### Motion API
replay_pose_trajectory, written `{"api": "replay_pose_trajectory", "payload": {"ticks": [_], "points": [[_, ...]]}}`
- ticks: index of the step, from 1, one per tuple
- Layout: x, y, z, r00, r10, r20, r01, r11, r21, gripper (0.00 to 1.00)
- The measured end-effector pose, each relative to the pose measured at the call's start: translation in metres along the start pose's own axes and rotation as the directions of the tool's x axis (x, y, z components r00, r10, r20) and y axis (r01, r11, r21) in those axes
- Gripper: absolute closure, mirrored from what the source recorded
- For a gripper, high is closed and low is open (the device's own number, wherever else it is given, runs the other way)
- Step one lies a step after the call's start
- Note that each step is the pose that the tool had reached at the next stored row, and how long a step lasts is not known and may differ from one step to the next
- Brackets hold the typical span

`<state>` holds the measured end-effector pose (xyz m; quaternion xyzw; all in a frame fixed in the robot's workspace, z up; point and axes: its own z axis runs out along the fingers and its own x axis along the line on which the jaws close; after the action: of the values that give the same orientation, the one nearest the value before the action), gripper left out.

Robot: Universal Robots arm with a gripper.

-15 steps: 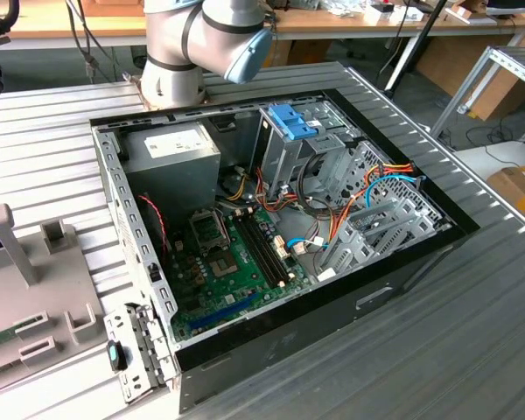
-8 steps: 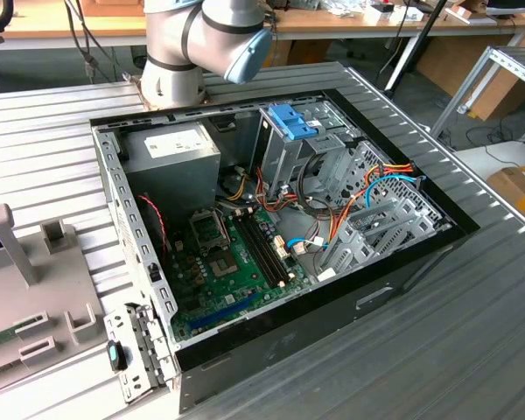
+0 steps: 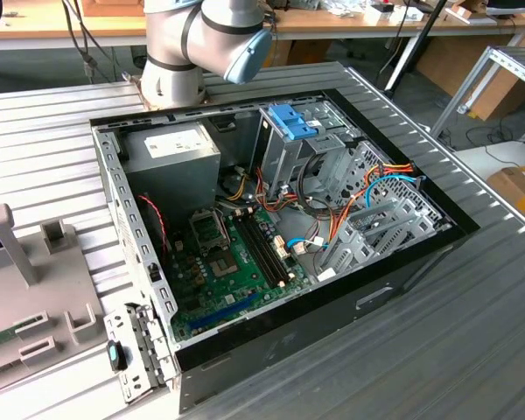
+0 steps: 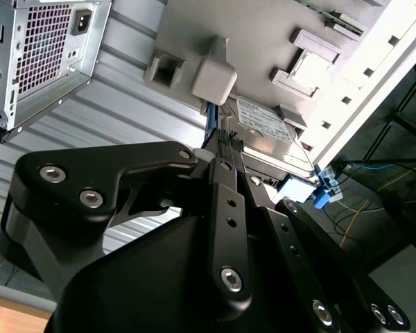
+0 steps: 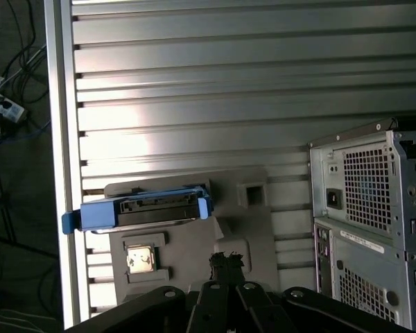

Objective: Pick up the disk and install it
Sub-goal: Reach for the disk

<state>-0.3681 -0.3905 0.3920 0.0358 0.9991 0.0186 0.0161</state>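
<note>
In both wrist views our claw (image 4: 227,137) (image 5: 225,259) has its fingers drawn together at the tips, narrow, and we see nothing held between them. It hangs over a grey fixture plate (image 5: 244,232) (image 4: 187,31), near the disk but not gripping it.

The disk (image 5: 142,211) (image 4: 267,128) stands in that plate, just beyond the claw's tips. In the first wrist view we see its dark edge framed by the bright blue carrier rails; in the second wrist view we see its metal face with the white label. Beside it on the plate sits a small square part (image 5: 140,259) in its own recess.

The plate rests on the ribbed metal counter (image 5: 229,83) (image 3: 472,332). On the same counter, to one side of the plate, lies the computer case (image 5: 367,222) (image 4: 41,55) (image 3: 271,350).

In the exterior view the case is open on top. Inside we make out the green motherboard (image 3: 236,262), a grey power-supply box (image 3: 173,153) and a blue plastic bracket (image 3: 291,120) on the drive cage. The arm's base (image 3: 192,44) stands behind the case, and the fixture plate (image 3: 35,297) lies at the exterior view's left.
</note>
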Motion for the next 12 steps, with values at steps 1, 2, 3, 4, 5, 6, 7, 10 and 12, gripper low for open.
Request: {"api": "replay_pose_trajectory", "payload": {"ticks": [1, 2, 3, 4, 5, 6, 7, 10, 12], "points": [[0.0000, 0.0000, 0.0000, 1.0000, 0.000, 0.0000, 0.000, 1.0000, 0.0000, 0.89], [0.0000, 0.0000, 0.0000, 1.0000, 0.000, 0.0000, 0.000, 1.0000, 0.0000, 0.89], [0.0001, 0.0000, 0.0000, 1.0000, 0.000, 0.0000, 0.000, 1.0000, 0.0000, 0.89], [0.0001, 0.0000, 0.0000, 1.0000, 0.000, 0.0000, 0.000, 1.0000, 0.0000, 0.89], [0.0001, 0.0000, 0.0000, 1.0000, 0.000, 0.0000, 0.000, 1.0000, 0.0000, 0.89], [0.0001, 0.0000, 0.0000, 1.0000, 0.000, 0.0000, 0.000, 1.0000, 0.0000, 0.89], [0.0002, 0.0000, 0.0000, 1.0000, 0.000, 0.0000, 0.000, 1.0000, 0.0000, 0.89], [0.0005, 0.0005, 0.0000, 1.0000, 0.000, 0.0001, 0.000, 1.0000, -0.0001, 0.89], [0.0007, 0.0027, 0.0001, 1.0000, 0.000, 0.0000, 0.000, 1.0000, 0.0000, 0.89]]}}
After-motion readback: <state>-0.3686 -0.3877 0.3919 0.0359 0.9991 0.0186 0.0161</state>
